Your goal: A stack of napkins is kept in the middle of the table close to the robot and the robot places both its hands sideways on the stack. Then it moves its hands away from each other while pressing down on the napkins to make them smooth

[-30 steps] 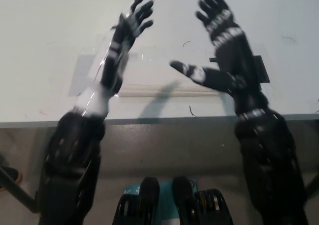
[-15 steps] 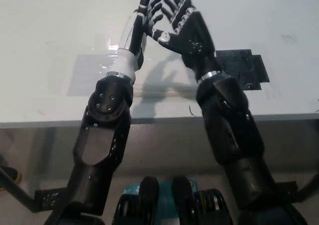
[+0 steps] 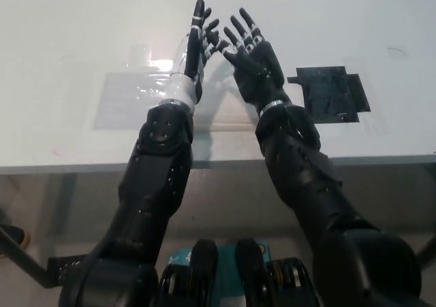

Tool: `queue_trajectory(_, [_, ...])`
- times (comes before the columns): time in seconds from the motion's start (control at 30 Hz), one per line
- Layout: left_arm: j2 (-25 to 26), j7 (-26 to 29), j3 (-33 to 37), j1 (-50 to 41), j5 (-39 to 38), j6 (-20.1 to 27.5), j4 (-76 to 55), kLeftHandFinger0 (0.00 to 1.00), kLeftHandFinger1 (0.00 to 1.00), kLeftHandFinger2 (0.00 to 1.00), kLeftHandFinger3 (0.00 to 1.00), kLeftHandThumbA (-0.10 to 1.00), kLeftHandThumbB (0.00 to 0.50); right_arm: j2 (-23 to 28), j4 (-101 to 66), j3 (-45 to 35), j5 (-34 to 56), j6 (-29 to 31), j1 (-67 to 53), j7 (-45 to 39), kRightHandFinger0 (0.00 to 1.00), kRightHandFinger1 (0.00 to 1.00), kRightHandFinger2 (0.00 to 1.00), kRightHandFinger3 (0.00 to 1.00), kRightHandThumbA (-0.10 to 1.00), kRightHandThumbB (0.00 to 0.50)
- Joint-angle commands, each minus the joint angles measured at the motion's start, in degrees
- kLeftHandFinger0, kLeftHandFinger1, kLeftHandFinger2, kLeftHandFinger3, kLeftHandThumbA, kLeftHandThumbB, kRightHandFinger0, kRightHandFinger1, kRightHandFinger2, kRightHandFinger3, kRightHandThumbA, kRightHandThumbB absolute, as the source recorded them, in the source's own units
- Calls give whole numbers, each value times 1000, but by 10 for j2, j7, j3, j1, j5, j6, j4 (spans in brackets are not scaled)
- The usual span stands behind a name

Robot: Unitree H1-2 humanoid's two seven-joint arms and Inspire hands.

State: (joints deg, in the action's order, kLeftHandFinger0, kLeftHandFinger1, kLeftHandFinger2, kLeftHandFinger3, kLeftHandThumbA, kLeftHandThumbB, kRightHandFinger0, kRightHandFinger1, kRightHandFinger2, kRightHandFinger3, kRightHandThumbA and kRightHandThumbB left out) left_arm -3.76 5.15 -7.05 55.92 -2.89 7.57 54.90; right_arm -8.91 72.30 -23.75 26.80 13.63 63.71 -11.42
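Observation:
A flat white stack of napkins [image 3: 221, 113] lies in the middle of the table near its front edge, mostly covered by my two arms. My left hand [image 3: 197, 41] stands on its edge over the stack with fingers stretched out, holding nothing. My black right hand [image 3: 248, 52] is right beside it, also open with fingers spread, its fingertips almost touching those of the left hand. Whether the hands press on the napkins cannot be made out.
A black square patch [image 3: 330, 92] lies on the white table [image 3: 61, 41] to the right of the hands. A shiny clear sheet [image 3: 126, 96] lies flat to the left of the stack. The table's front edge [image 3: 68, 165] runs beneath my forearms.
Both hands have come together from wide apart to the middle over the napkins. The forearms have swung inward and now reach forward side by side.

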Motion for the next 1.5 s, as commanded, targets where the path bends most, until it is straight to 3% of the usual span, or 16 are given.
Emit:
queue_trajectory(0.0, [-3, 9, -5, 52, -11, 48, 32, 1000, 1000, 1000, 1000, 1000, 377, 13, 36, -30, 37, 26, 46, -27, 1000, 1000, 1000, 1000, 1000, 384])
queue_trajectory(0.1, [0, 9, 3, 64, -5, 58, 60, 1000, 1000, 1000, 1000, 1000, 371, 23, 54, -48, 44, 16, 47, -28, 1000, 1000, 1000, 1000, 1000, 410])
queue_trajectory(0.3, [-4, 0, 2, 75, -11, 57, 102, 1000, 1000, 1000, 1000, 1000, 396, 31, 70, -67, 49, 13, 31, -29, 1000, 1000, 1000, 1000, 1000, 408])
queue_trajectory(0.47, [-8, 0, 20, 69, 3, 74, 141, 1000, 1000, 1000, 1000, 1000, 374, 24, 77, -53, 31, 20, -3, -25, 1000, 1000, 1000, 1000, 1000, 396])
queue_trajectory(0.53, [-12, -8, 15, 58, -8, 73, 155, 1000, 1000, 1000, 1000, 1000, 396, 21, 83, -48, 25, 19, -21, -24, 1000, 1000, 1000, 1000, 1000, 387])
queue_trajectory(0.57, [-14, -9, 15, 52, -9, 78, 162, 1000, 1000, 1000, 1000, 1000, 400, 21, 86, -47, 24, 16, -30, -18, 1000, 1000, 1000, 1000, 1000, 412])
queue_trajectory(0.63, [-19, -8, 13, 37, -11, 89, 171, 1000, 1000, 1000, 1000, 1000, 357, 20, 89, -46, 23, 12, -46, -15, 1000, 1000, 1000, 1000, 1000, 402])
queue_trajectory(0.73, [-25, -9, 12, 11, -12, 102, 176, 1000, 1000, 1000, 1000, 1000, 353, 20, 92, -40, 18, 10, -62, -15, 1000, 1000, 1000, 1000, 1000, 386])
queue_trajectory(0.77, [-26, -9, 7, 6, -17, 103, 181, 1000, 1000, 1000, 1000, 1000, 416, 18, 92, -40, 19, 12, -64, -16, 1000, 1000, 1000, 1000, 1000, 384])
queue_trajectory(1.0, [-37, -8, 7, -27, -18, 125, 196, 1000, 1000, 1000, 1000, 1000, 441, 10, 95, -17, 6, 20, -79, -8, 1000, 1000, 1000, 1000, 1000, 397])
queue_trajectory(1.13, [-36, -7, 14, -38, -12, 131, 195, 1000, 1000, 1000, 1000, 1000, 427, 12, 97, -2, -1, 19, -87, -7, 1000, 1000, 1000, 1000, 1000, 379])
queue_trajectory(1.37, [-17, -13, 15, -38, -14, 130, 188, 1000, 1000, 1000, 1000, 1000, 421, 35, 95, 17, -7, 30, -78, 7, 1000, 1000, 1000, 1000, 1000, 381])
queue_trajectory(1.47, [-6, -17, 19, -35, -9, 130, 184, 1000, 1000, 1000, 1000, 1000, 443, 49, 92, 22, -10, 38, -74, 9, 1000, 1000, 1000, 1000, 1000, 377])
